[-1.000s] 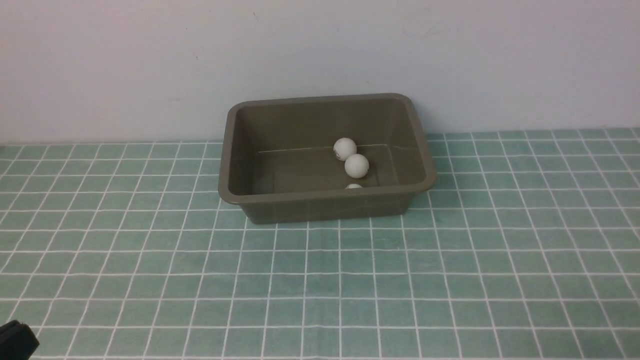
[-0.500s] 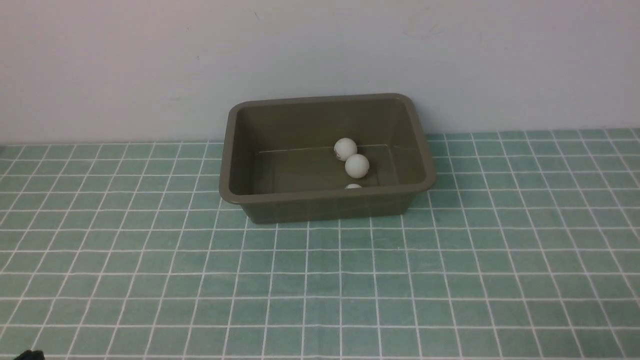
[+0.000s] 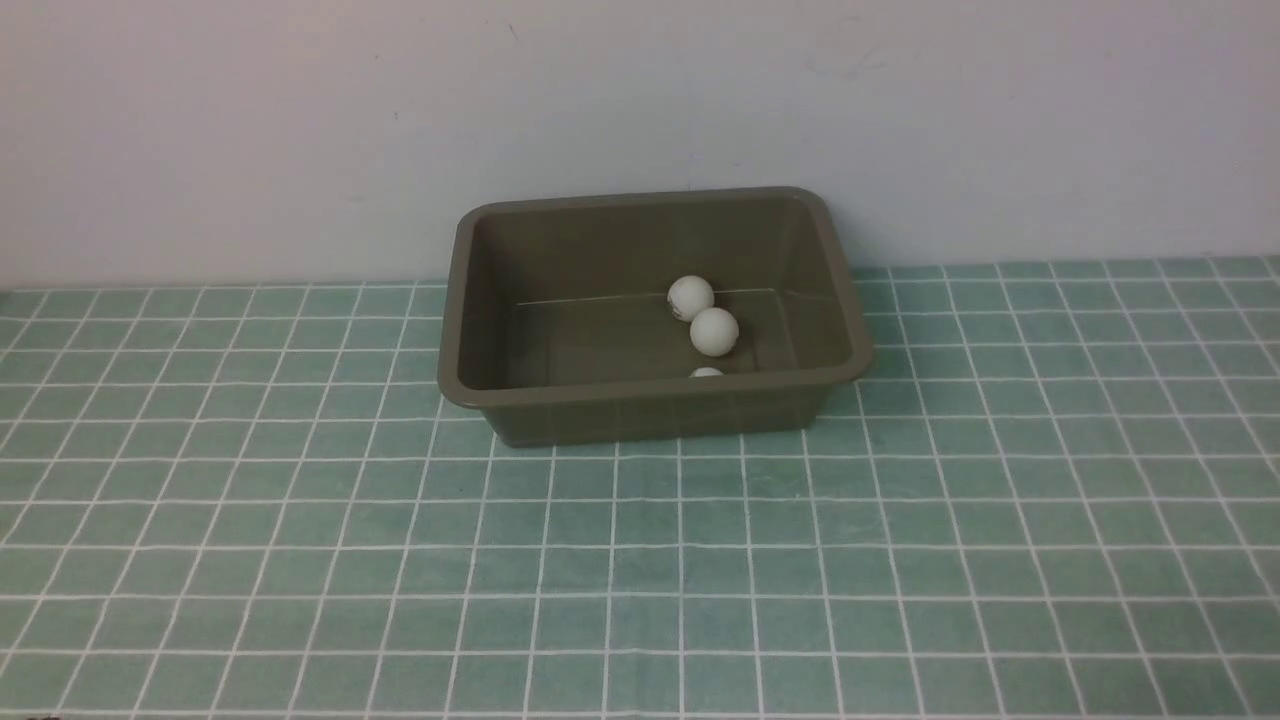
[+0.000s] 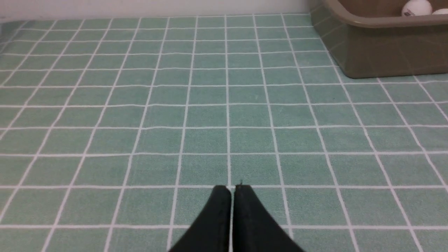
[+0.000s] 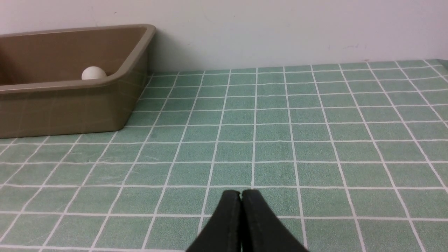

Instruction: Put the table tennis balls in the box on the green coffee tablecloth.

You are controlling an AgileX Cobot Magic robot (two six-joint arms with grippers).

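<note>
Beyond the 2 closed, bare pincers, left [image 4: 232,190] and right [image 5: 240,195], pointing forward, 1 tub [image 3: 650,400] shows 3 table tennis balls [image 3: 714,332] inside.

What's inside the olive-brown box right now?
Three white table tennis balls show inside the box. The nearest is mostly covered by the front wall, which also hides part of the floor behind it.

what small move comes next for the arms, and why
Probably none beyond holding still: both grippers, left and right, are shut with nothing between them, and every ball in sight, such as this one, lies inside the box.
</note>
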